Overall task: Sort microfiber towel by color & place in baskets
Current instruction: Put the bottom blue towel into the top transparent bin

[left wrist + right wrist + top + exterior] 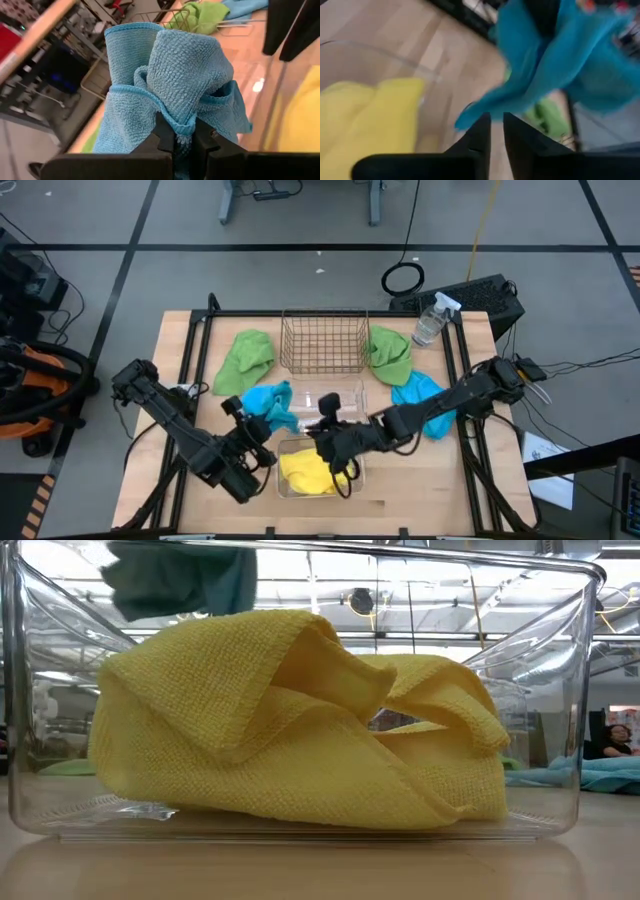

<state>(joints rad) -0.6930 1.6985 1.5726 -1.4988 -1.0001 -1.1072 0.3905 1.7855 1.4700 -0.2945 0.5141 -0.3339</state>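
With the yellow towels (308,472) already in the near clear bin (286,486), my left end effector (184,134) is clenched on a blue towel (170,80) held above the counter (180,350), so next I'd carry it to the empty clear bin (345,396) while my right end effector (496,131), nearly closed on nothing, waits by the yellow one.

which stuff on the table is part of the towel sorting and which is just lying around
Part of the job:
- yellow towels in the near clear basket
- blue towel held by the left gripper
- second blue towel
- two green towels
- copper wire basket
- second clear basket

Just lying about:
- spray bottle
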